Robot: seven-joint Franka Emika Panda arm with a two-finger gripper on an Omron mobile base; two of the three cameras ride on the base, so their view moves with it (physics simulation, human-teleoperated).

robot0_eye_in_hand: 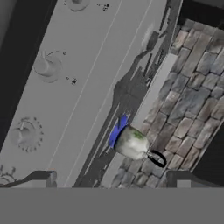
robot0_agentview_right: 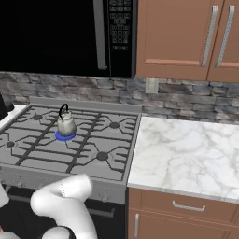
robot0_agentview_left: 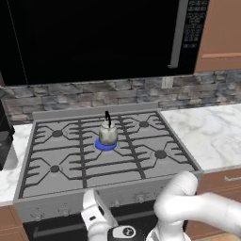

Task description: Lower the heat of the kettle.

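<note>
The kettle (robot0_agentview_left: 108,133) (robot0_agentview_right: 66,124) is small, pale silvery-grey, with a thin black arched handle. It stands upright on the stove's middle burner over a blue flame ring (robot0_agentview_left: 106,145) (robot0_agentview_right: 65,136). In the hand view the kettle (robot0_eye_in_hand: 131,143) lies tilted beyond the stove's grey front panel (robot0_eye_in_hand: 87,87), which carries several round knobs (robot0_eye_in_hand: 47,68) (robot0_eye_in_hand: 24,133). My gripper (robot0_eye_in_hand: 111,181) is open, its dark fingertips (robot0_eye_in_hand: 43,177) far apart with nothing between them. It hangs low in front of the panel, apart from the knobs.
A black microwave (robot0_agentview_left: 94,37) hangs over the stove (robot0_agentview_left: 141,179). A black coffee machine (robot0_agentview_left: 4,141) stands at the left edge. White marble counter (robot0_agentview_right: 186,149) runs to the right, with brown cabinets (robot0_agentview_right: 186,37) above and a drawer (robot0_agentview_right: 186,207) below. A stone backsplash (robot0_agentview_right: 186,100) runs behind.
</note>
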